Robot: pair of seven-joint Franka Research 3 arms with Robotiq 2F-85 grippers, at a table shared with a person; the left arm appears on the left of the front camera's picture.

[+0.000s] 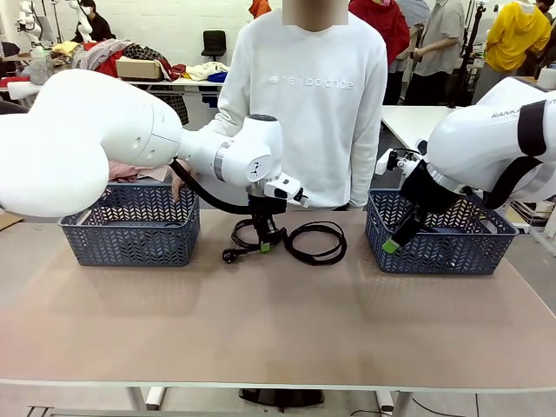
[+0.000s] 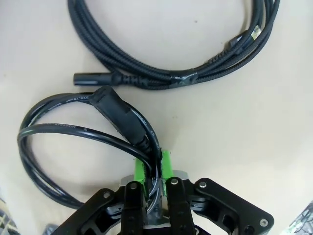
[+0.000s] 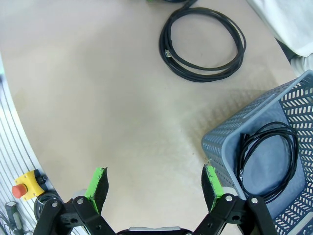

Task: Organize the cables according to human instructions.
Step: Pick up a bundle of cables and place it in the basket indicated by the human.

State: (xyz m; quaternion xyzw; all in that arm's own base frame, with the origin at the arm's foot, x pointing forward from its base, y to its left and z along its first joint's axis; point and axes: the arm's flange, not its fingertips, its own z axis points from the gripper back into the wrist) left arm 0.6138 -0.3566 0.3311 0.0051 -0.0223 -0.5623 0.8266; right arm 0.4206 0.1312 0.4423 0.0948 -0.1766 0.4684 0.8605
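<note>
The left tool [image 2: 152, 182] was clenched on strands of the smooth, rubbery power cable [image 2: 115, 110] on the desk [image 2: 244, 161]. Lifting might spill its loose loops or snag the braided cable [image 2: 161, 78] just beside. The right tool [image 3: 154, 183] hung released near a perforated basket [image 3: 230, 147] holding another coil [image 3: 244, 152].

A: State of the left pincer [image 2: 152, 182]?
B: Clamped on the smooth black cable [image 2: 113, 106], just behind its plug.
A: Other items?
B: A braided cable [image 2: 156, 78], coiled and taped, lies apart on the desk [image 2: 254, 142].
</note>
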